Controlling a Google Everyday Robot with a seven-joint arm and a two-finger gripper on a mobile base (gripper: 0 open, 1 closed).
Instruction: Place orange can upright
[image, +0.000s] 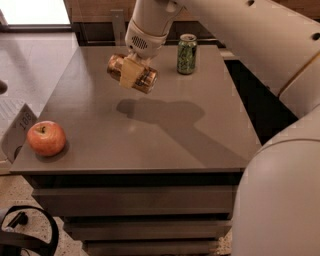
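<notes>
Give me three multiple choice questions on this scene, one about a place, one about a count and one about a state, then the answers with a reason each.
1. Where is the apple on the table?
A. near its front-left corner
B. at its back-right corner
C. in its middle

2. How many drink cans are in view?
A. one
B. two
C. three

3. What state is the orange can in?
A. standing upright on the table
B. lying on the table
C. held on its side in the gripper, off the table

Answers:
1 A: the apple sits by the front-left edge.
2 B: there are the orange can and the green can, which stands at the back.
3 C: the fingers are shut on it and its shadow falls on the tabletop below.
</notes>
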